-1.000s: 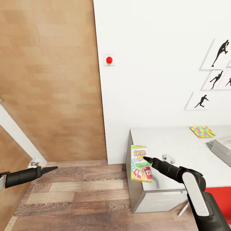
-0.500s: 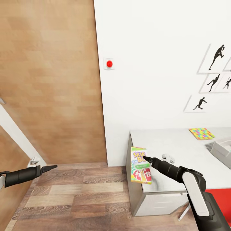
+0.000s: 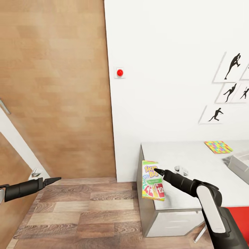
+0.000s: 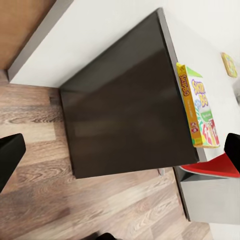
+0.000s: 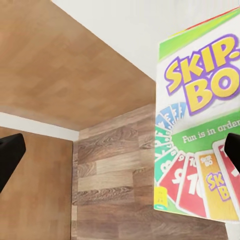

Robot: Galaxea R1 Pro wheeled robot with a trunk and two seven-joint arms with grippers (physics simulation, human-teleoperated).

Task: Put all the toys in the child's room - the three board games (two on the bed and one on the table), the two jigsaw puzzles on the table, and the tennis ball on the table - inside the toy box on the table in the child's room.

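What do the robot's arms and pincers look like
Both arms end in matte black tubular forearms tapering to slim, pointed black pincers: left pincer, right pincer. The right arm has a white shell panel over dark grey joints behind the black section. No cables or markings are visible.

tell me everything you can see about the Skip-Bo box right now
The Skip-Bo box is a flat printed cardboard-looking game box, white and green with a yellow-purple "SKIP-BO" title, a fan of cards and red and yellow numbered cards below. It lies flat, face up, on the near left corner of the table, partly over the floor. The right gripper is open above its front face and does not hold it.
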